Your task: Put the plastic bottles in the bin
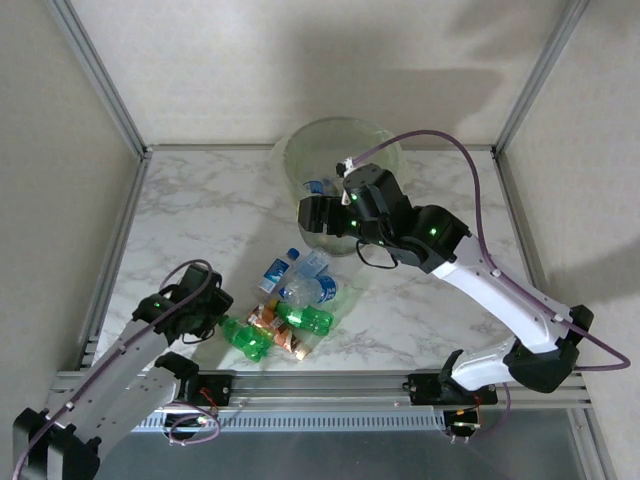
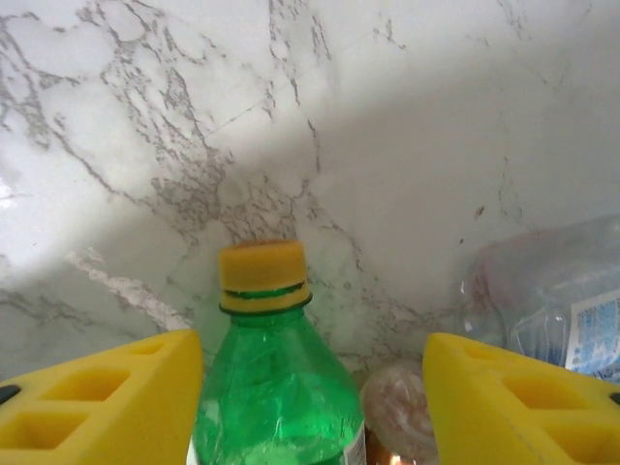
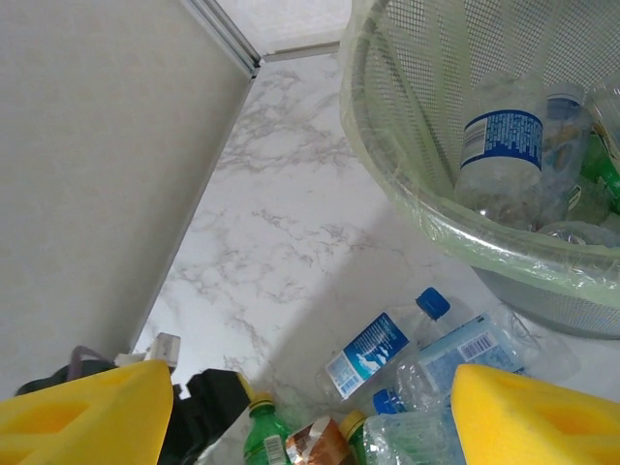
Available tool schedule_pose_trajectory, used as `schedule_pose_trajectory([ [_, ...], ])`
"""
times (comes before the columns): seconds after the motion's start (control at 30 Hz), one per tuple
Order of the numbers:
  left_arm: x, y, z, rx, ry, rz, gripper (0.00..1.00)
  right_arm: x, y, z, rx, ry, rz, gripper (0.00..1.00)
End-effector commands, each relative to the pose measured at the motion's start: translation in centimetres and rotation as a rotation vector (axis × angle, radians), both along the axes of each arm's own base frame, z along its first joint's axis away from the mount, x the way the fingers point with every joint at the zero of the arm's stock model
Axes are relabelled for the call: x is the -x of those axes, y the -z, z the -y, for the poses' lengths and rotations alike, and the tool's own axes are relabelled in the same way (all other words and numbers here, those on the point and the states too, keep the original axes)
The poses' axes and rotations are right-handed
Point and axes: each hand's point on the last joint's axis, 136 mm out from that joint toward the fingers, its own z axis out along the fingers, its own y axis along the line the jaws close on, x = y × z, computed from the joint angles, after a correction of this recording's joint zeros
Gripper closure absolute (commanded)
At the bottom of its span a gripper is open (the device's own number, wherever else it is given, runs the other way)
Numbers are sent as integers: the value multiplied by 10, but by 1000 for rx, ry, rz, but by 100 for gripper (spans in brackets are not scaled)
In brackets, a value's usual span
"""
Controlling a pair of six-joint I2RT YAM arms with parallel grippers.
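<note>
Several plastic bottles lie in a heap at the near middle of the marble table: clear ones with blue labels (image 1: 310, 290) (image 3: 380, 351), two green ones (image 1: 305, 318) and an orange-labelled one (image 1: 272, 325). A green bottle with a yellow cap (image 2: 276, 378) (image 1: 245, 340) lies near the fingers of my left gripper (image 2: 312, 341) (image 1: 218, 308). Neither pad touches it. My right gripper (image 3: 312, 387) (image 1: 312, 218) hangs open and empty above the table, just in front of the bin (image 1: 340, 160) (image 3: 426, 223). The bin holds a clear blue-labelled bottle (image 3: 499, 145) and others.
Pale walls and aluminium posts (image 1: 100, 80) close off the table on the left, back and right. A metal rail (image 1: 330, 385) runs along the near edge. The right arm's purple cable (image 1: 470, 170) loops over the right side. Bare marble (image 1: 200, 210) lies left of the bin.
</note>
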Motion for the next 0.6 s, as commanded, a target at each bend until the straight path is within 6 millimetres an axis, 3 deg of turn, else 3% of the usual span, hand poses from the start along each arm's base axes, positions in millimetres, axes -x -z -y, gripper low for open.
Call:
schedule_pose_trajectory([
  [0.0,-3,14,-2,-4,-28,-19,39,4,-10,12,-9,34,23,23],
  [0.57,-8,42,-7,-78,-1,-115,42,7,-9,40,3,114,44,25],
])
